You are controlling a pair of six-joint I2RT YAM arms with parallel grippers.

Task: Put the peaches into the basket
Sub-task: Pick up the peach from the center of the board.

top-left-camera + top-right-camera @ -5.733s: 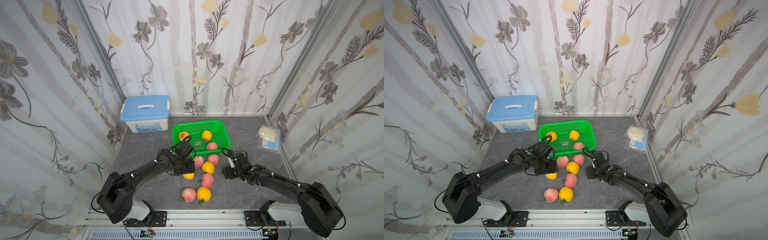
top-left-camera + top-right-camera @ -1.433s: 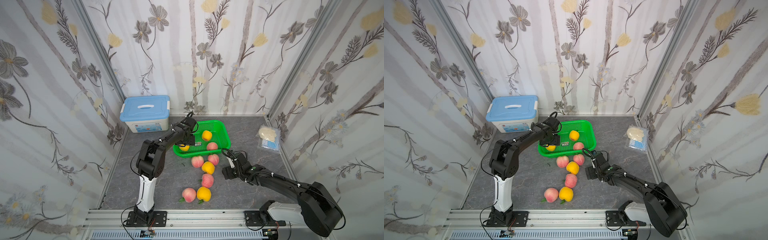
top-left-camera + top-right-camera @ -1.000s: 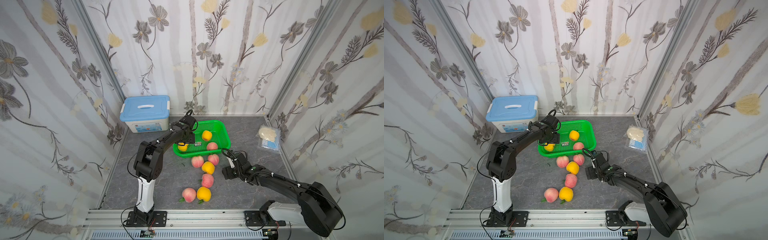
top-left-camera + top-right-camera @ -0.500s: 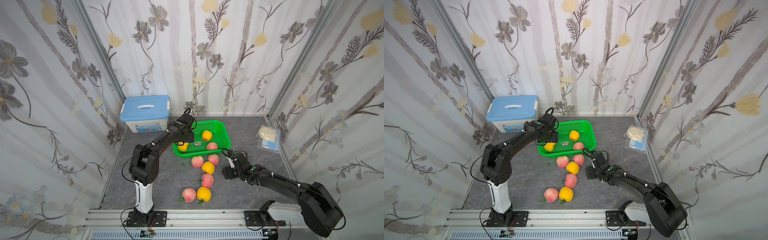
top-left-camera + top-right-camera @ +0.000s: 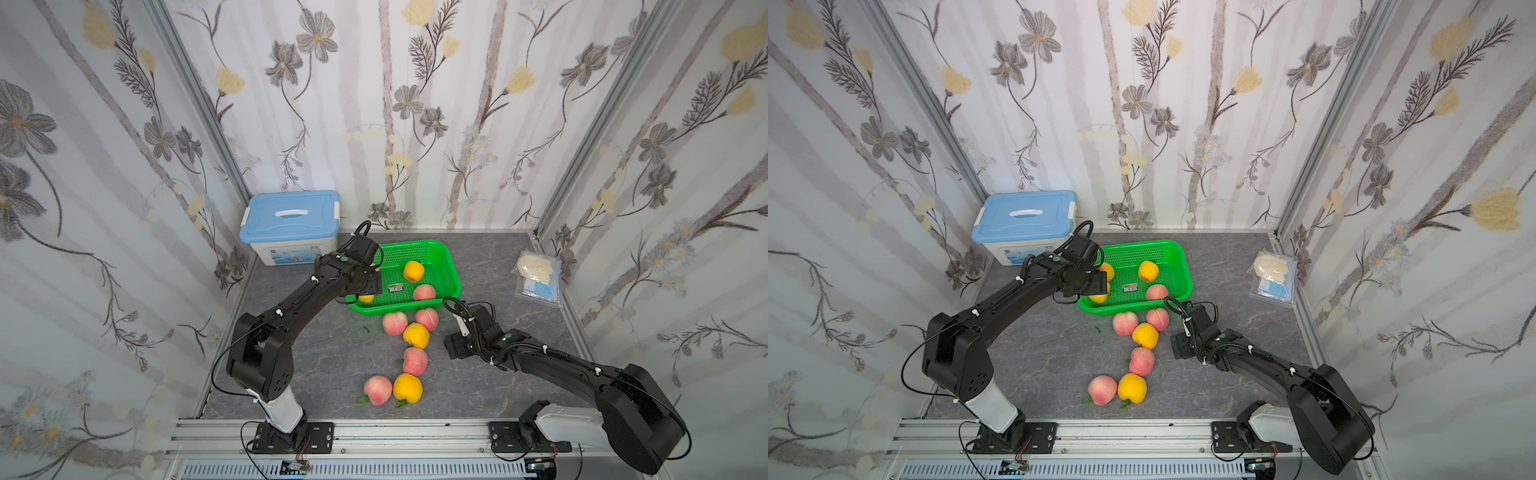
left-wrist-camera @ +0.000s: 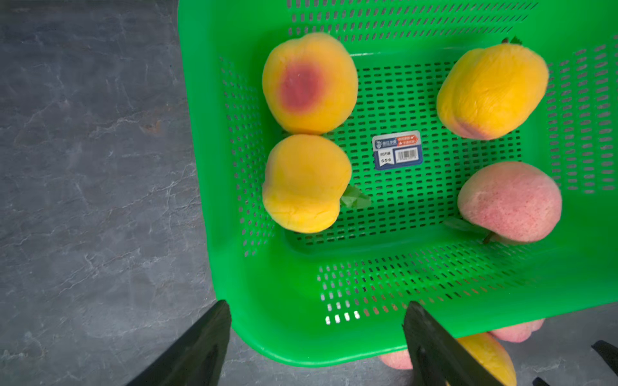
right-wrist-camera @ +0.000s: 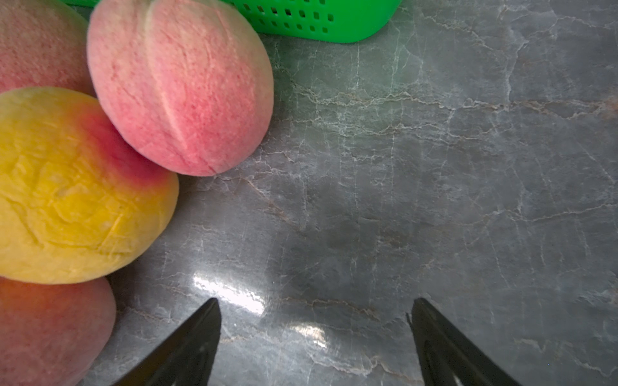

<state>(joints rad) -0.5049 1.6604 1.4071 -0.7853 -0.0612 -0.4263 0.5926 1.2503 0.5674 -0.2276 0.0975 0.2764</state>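
Where the bright green perforated plastic basket (image 5: 405, 250) sat toward the back of the grey marbled tabletop (image 5: 316, 365), four of the round toy peaches (image 6: 309, 83) lay inside it. Three were yellow-orange and one pink-red (image 6: 510, 200), set around a small label (image 6: 397, 150). Six more lay on the tabletop outside the basket's near wall, four pink-red and two yellow-orange, strung in a loose line toward the front. The left gripper (image 6: 317, 303) hung over the basket's near left corner, jaws apart, nothing between them. The right gripper (image 7: 316, 300) hung low over bare tabletop just beside the loose peaches, jaws likewise spread and empty. A blue-lidded white storage box (image 5: 291, 220) stood left of the basket; a clear plastic packet (image 5: 536, 274) lay well apart on the right.
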